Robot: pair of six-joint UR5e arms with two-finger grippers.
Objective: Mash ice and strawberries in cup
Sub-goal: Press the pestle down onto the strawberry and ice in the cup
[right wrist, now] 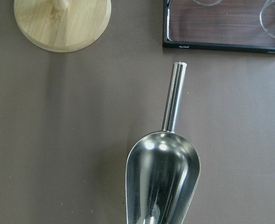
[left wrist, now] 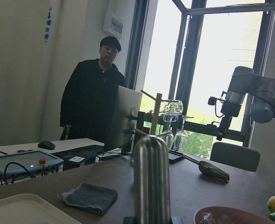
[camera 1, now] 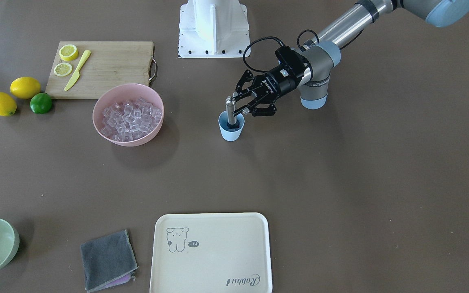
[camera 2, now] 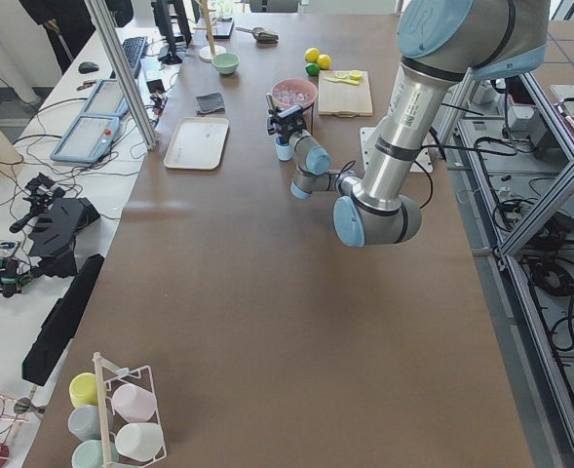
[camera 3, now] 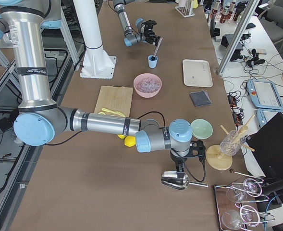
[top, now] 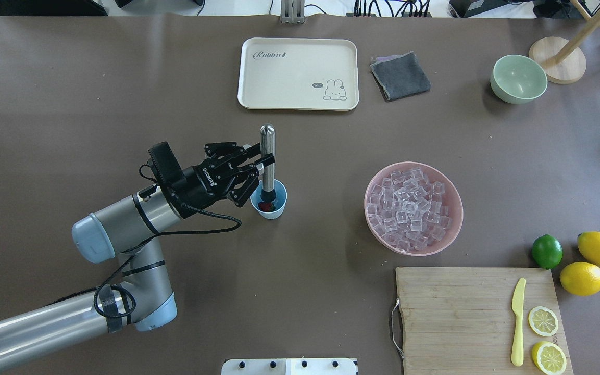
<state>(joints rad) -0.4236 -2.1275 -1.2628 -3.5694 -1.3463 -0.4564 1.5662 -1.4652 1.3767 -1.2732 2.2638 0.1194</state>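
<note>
Now our left gripper point(top: 259, 169) pinches the muddler point(top: 267, 151), which stands in the cup point(top: 275, 213). What looks like a strawberry point(top: 265, 207) lies inside, at its foot. Ice point(top: 409, 208) fills the pink bowl point(top: 369, 200), well apart. Our right gripper point(camera 3: 181, 166) hangs over a scoop point(camera 3: 175, 180); whether it is spread or closed we cannot tell.

Matt brown table point(top: 123, 78). Polished, shiny metal muddler point(top: 267, 151); smooth pale-blue plastic cup point(top: 281, 201). Glassy, translucent ice point(top: 409, 208). Pale, grainy wooden cutting board point(top: 451, 312). Soft grey cloth point(top: 400, 77). Mirror-bright steel scoop point(right wrist: 163, 182).
</note>
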